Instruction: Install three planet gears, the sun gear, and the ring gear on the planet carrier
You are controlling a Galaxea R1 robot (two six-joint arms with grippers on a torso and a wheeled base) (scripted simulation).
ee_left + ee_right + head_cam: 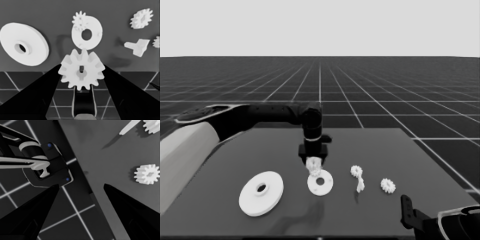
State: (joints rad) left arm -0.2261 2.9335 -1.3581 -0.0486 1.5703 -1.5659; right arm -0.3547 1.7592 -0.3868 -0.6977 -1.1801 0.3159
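Note:
My left gripper [314, 161] reaches over the table's middle, shut on a small toothed planet gear [81, 71] held just above the smaller round part, the planet carrier [320, 182]. In the left wrist view another planet gear [80, 20] sits on the carrier [93, 35] beside its hole. The larger round part, the ring gear [261, 193], lies to the carrier's left. Two loose gears [356, 171] [388, 186] and a thin white piece lie to its right. My right gripper [81, 187] is open at the table's near right corner.
The right arm [455, 225] stays parked at the lower right corner. In its wrist view, dark machinery with blue lights [47, 167] shows past the table's edge. The left arm's pale grey part [182, 160] fills the left side.

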